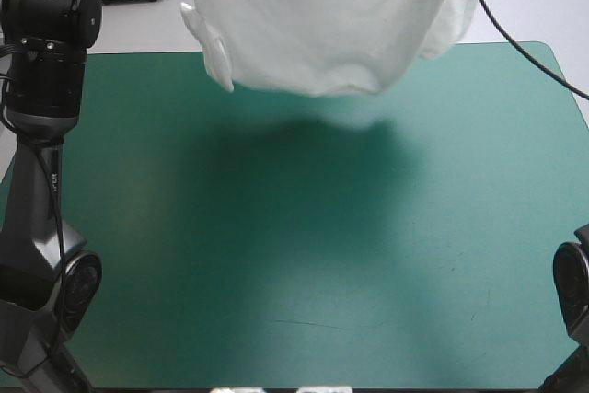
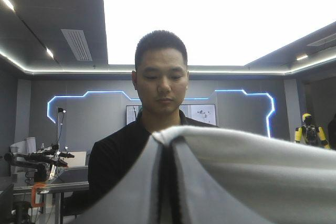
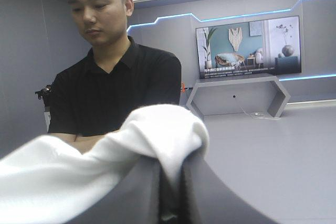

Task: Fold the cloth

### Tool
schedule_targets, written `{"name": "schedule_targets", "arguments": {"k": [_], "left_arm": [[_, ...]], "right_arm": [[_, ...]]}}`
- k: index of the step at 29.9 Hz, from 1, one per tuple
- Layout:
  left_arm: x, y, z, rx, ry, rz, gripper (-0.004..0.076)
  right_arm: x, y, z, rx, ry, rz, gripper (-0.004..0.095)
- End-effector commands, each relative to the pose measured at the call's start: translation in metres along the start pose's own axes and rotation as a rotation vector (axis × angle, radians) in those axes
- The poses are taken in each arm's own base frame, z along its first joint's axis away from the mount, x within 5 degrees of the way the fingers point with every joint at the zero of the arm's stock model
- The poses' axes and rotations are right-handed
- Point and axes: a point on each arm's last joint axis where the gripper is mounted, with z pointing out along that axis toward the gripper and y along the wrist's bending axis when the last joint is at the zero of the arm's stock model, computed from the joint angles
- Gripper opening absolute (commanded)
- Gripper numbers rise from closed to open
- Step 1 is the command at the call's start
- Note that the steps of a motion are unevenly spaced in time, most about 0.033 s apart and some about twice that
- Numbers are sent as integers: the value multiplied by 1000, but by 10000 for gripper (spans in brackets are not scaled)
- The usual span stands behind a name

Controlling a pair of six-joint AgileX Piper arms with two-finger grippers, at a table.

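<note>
Jaws on the left arm [image 1: 46, 52] are all but shut, pinching a fold of the T-shirt [image 2: 247, 166] between them. The right jaws are likewise all but shut, on a bunched white edge of the same garment. Both grips are raised high. The T-shirt hangs as a wide sheet over the far part of the counter [image 1: 304, 283], with its lower hem clear of the teal-green cover. One sleeve [image 1: 210, 48] dangles on the left side, and a broad shadow lies on the cover under the hem.

Step in hand, as judged: lay the hanging garment flat, ready for folding.

1. Hold both grips level and well apart, so that the sheet hangs taut without sagging at the middle.
2. Lower until the hem touches the cover, then draw toward the near edge so the cloth spreads without doubling under.
3. Release only when most of the body rests on the cover.

Surroundings: nothing else shows on the cover. The left arm stands at the counter's left edge, so route the dangling sleeve clear of it. The bunched hold in the right jaws may slip under tension; move slowly.
</note>
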Motion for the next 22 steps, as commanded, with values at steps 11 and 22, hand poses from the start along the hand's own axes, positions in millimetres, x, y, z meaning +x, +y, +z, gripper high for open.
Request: {"name": "schedule_targets", "arguments": {"k": [11,22], "left_arm": [[103,-5,-23,-13,565,-53,-9],[177,-6,-126,7,1073,6,-9]], "right_arm": [[112,-21,11,-51,518,-15,-17],[232,-28,-27,-146,1163,74,-17]]}}
